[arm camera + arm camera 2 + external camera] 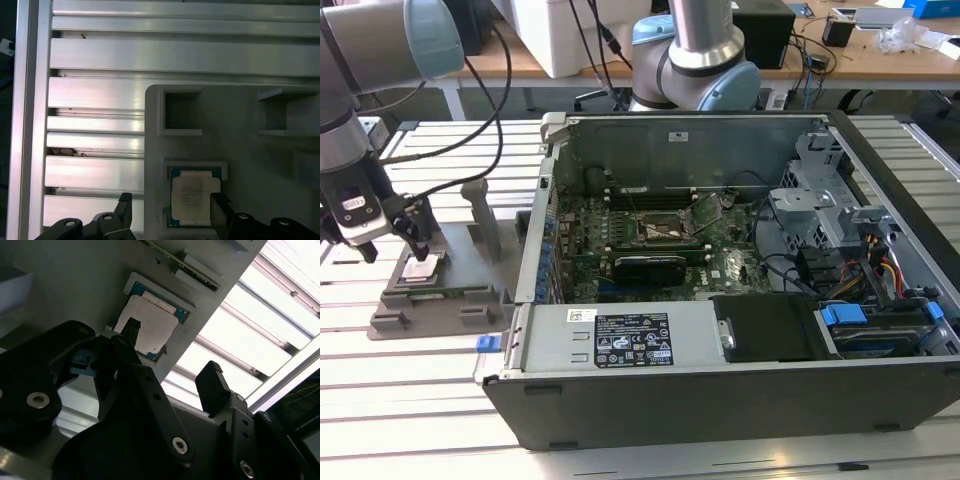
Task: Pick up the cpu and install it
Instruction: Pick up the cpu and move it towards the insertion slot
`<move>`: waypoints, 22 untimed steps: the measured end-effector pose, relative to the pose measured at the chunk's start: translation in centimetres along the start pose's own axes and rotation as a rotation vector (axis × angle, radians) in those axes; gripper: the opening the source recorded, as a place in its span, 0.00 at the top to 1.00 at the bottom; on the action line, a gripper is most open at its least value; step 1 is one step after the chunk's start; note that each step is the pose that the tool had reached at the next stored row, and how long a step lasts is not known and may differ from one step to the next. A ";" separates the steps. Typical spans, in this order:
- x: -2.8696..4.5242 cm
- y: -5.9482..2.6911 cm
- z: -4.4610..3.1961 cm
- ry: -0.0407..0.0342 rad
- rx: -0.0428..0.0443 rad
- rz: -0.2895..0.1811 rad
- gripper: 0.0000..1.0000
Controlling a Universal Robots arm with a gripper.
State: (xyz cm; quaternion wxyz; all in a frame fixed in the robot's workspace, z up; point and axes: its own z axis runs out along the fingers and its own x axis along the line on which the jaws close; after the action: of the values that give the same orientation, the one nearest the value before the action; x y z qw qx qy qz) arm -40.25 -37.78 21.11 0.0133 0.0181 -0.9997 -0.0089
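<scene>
Gripper [398, 250] low over the cpu [420, 269], at the exterior view's left.
Fingers [212, 385] spread wide, pinching nothing, one tip over the cpu's edge; cpu flat in its recess of the grey holder [460, 265] on the slatted tabletop [420, 400]; further right, well apart, open computer case [720, 140] with socket [665, 228].

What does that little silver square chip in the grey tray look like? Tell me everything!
The cpu is a small flat square chip with a pale silvery metal top and a thin green board rim. It lies flat in a raised-edged pocket of the grey plastic tray, on the slatted metal table. The black open gripper hangs close above it, not closed on it.
</scene>
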 end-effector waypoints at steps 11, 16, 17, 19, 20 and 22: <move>-1.45 0.23 1.04 0.0005 0.0006 -0.019 0.28; -1.82 0.13 1.38 0.0007 0.0008 -0.026 0.28; -1.83 0.08 1.43 0.0005 0.0007 -0.026 0.28; -1.85 -0.04 1.58 0.0003 0.0007 -0.027 0.28; -1.91 -0.05 1.69 0.0006 0.0007 -0.027 0.28; -2.08 -0.06 1.88 0.0007 0.0009 -0.029 0.28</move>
State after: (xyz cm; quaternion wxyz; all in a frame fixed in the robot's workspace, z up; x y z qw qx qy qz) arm -38.22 -37.73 19.18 0.0136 0.0329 -0.9993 -0.0087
